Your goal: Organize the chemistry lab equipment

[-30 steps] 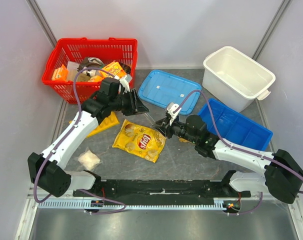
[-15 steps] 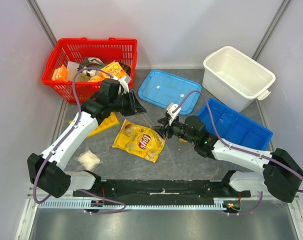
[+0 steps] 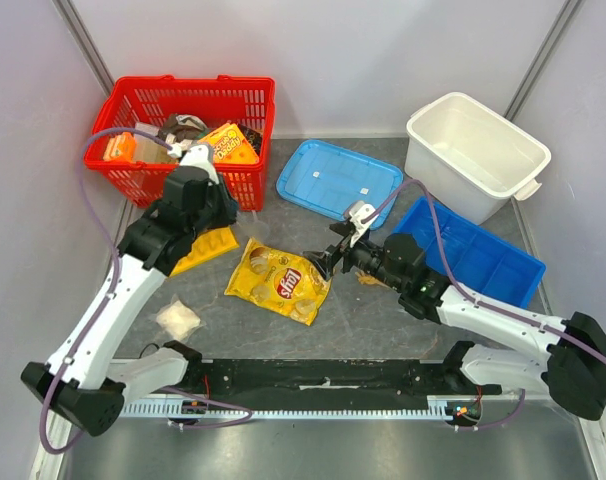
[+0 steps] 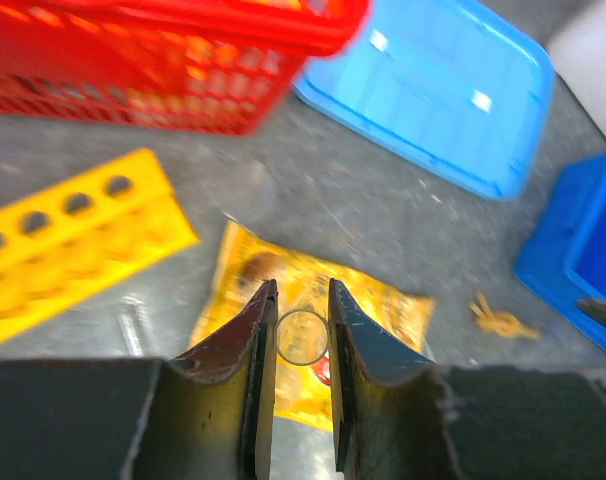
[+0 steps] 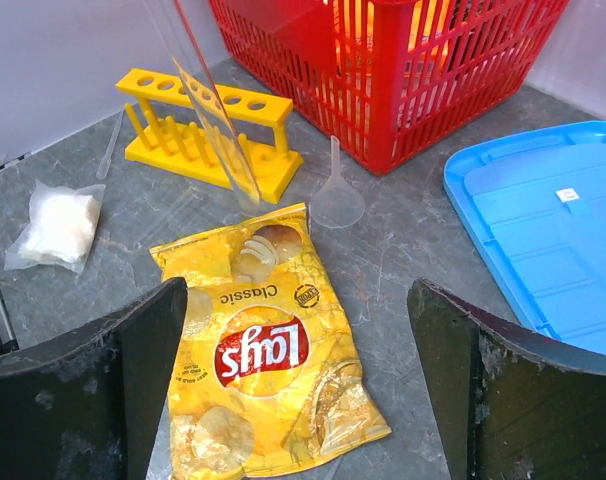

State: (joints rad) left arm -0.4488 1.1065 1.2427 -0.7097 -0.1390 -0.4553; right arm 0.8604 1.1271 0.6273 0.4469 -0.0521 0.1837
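Observation:
A clear glass test tube (image 4: 302, 338) sits between the fingers of my left gripper (image 4: 301, 320), which is shut on it. In the right wrist view the same test tube (image 5: 215, 112) hangs slanted over the yellow test tube rack (image 5: 208, 130). From above, my left gripper (image 3: 221, 208) is over that rack (image 3: 205, 247), just in front of the red basket (image 3: 178, 130). My right gripper (image 5: 298, 300) stands wide open with nothing in it, above a yellow chips bag (image 5: 263, 340). In the top view this gripper (image 3: 323, 262) is at the bag's (image 3: 279, 282) right edge.
A clear funnel (image 5: 335, 200) stands between the rack and the basket. A thin pipette (image 5: 108, 150) and a small bag of white material (image 3: 178, 320) lie left of the chips. A blue lid (image 3: 338, 180), a blue bin (image 3: 473, 255) and a white tub (image 3: 473, 150) are at right.
My right gripper has opened wide. The left arm has swung back to the left, from above the chips bag to over the yellow rack, with the tube in it.

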